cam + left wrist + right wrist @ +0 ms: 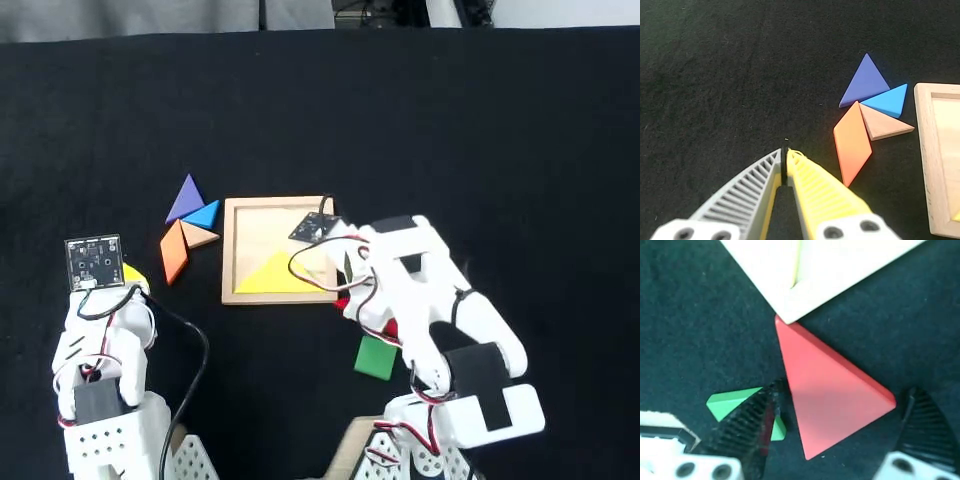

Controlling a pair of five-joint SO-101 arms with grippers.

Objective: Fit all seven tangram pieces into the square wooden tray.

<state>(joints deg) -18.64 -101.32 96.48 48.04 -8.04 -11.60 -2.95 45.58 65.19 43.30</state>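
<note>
Right gripper [845, 390]: jaws wide apart, straddling the red triangle [832, 390], which lies flat on the black table [500, 150]. Nothing is lifted. One black finger [757, 422] sits right at the triangle's edge; we cannot tell whether it touches. One corner of the red triangle lies just beside the near right corner of the square wooden tray [785, 295].

Green square [376, 357]: on the table near the right arm, nearer than the tray and apart from it.

Left gripper [785, 152]: jaws together, tips meeting, nothing between them. It hangs over bare table, left of the loose pieces and touching none of them.

Left of the tray, a cluster of four pieces lies just beside its left rim: purple triangle [866, 80] farthest, blue triangle [887, 100] against it, plain wooden triangle [882, 125], and orange parallelogram [852, 142] nearest.

Progress, as we judge it: one of seven done. The yellow triangle [275, 272] lies inside the tray along its near edge. Six pieces are outside: red, green, purple, blue, wooden, orange. The red triangle looks to be the piece in hand, not yet gripped.
</note>
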